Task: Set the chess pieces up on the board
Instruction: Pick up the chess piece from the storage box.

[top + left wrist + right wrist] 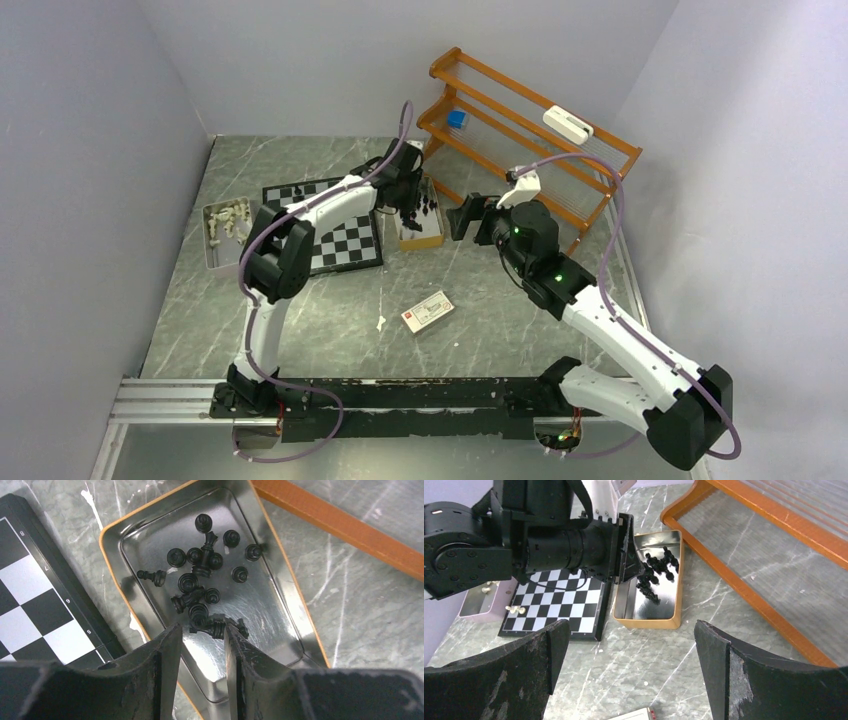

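My left gripper [202, 630] hung half spread, pinching nothing, above the tin [280, 605] beside the board [30, 615], with one black chess piece [214, 629] below its fingertips. That piece lay on its side, its long axis running from finger to finger. My right gripper [631, 632] stood wide spread, well apart.

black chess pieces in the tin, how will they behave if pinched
Probably light and rigid: tiny black pieces. Several lie on their sides on the shiny tin, so they likely roll or slide when nudged. Crowded together, neighbours may shift if the left gripper closes.
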### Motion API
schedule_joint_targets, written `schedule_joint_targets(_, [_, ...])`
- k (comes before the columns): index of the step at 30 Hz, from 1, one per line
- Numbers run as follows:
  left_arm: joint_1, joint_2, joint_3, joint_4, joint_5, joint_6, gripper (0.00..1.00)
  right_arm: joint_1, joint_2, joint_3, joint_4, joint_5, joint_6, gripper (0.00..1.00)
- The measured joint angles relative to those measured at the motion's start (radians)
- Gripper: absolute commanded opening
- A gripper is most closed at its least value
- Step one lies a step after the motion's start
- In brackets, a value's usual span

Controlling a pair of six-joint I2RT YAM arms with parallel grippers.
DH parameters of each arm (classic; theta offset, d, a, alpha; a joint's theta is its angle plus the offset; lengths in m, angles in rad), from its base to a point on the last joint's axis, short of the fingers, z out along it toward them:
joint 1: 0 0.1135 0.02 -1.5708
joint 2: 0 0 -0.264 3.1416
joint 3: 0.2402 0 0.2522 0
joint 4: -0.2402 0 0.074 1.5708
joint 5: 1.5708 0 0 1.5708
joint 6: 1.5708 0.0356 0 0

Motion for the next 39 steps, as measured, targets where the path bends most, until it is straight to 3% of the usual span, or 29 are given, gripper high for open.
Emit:
schedule_joint_targets(11, [0.000, 0.077, 0.059, -0.006, -0.046, 0.011, 0.38, 0.000, -0.011, -0.013, 0.008, 0.009, -0.004, 1.00])
schedule_joint_targets(39, [-0.002, 0.089, 0.061, -0.008, -0.045, 0.012, 0.31, 0.000, -0.021, -0.029, 0.024, 0.019, -0.008, 1.00])
